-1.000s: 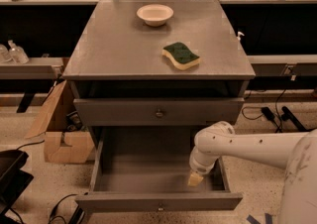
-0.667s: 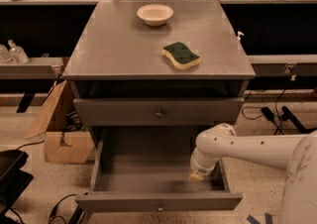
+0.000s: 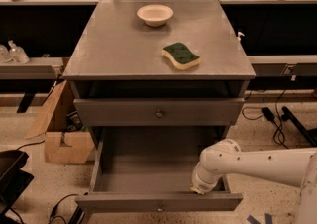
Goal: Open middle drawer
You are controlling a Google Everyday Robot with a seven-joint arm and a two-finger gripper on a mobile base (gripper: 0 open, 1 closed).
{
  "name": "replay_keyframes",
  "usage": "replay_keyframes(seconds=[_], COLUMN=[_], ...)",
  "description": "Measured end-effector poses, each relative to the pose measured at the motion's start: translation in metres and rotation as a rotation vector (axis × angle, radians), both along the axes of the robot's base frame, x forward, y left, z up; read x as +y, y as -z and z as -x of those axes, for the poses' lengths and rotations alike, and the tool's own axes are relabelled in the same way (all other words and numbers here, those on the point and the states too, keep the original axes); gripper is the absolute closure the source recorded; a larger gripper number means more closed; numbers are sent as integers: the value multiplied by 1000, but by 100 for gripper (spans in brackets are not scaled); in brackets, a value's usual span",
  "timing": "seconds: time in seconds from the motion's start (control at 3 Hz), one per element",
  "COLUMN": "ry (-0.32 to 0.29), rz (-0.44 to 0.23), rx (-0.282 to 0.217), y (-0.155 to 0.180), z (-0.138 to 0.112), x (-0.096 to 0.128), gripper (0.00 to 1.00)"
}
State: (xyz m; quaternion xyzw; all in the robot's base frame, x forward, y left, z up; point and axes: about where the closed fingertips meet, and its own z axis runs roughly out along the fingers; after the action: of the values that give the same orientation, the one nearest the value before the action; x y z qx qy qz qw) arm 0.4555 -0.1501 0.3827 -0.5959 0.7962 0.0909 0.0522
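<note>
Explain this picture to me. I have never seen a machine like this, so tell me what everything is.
The white tube coming in from the right is a robot's arm, part of a wheeled machine. Its grasping end, the tool, points down at the right front corner of the pulled-out middle drawer. I cannot see it holding anything. The single camera looks down at the front of a grey cabinet. On the cabinet's top lie a white bowl and a green sponge. The upper drawer is shut.
</note>
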Motion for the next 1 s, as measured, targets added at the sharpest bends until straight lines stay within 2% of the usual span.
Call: replay_keyframes(seconds=[0.67, 1.0], ry=[8, 7], rz=[0, -1], rx=[16, 19], y=[-2, -1], z=[6, 7], x=[2, 2], gripper=[100, 82])
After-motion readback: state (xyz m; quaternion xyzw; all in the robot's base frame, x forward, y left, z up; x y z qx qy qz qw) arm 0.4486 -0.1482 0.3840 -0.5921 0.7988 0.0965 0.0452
